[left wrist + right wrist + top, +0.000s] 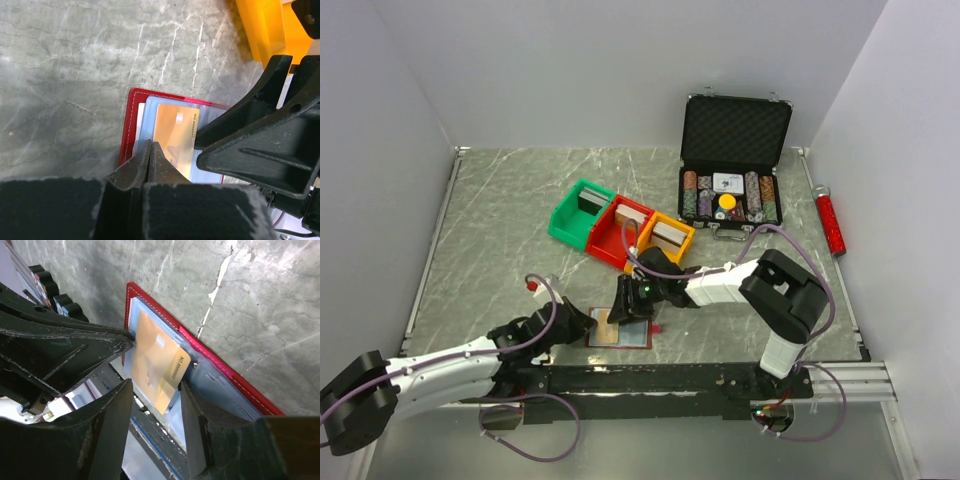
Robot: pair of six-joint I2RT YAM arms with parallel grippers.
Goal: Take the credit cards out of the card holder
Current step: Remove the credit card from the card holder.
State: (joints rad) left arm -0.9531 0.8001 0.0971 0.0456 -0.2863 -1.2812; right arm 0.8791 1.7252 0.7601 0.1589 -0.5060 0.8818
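The open card holder (131,115) is seen on the counter (75,75) beneath both grippers. The right gripper (155,385) is spread astride a tan credit card (175,135), and the left gripper (151,145) is pressed together at its corner. If left unpinned, the holder could be dragged along with the card.

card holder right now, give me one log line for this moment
card holder: open, flat on table | credit card: tan, on its inner face | left gripper: shut on card edge | right gripper: open, straddling card
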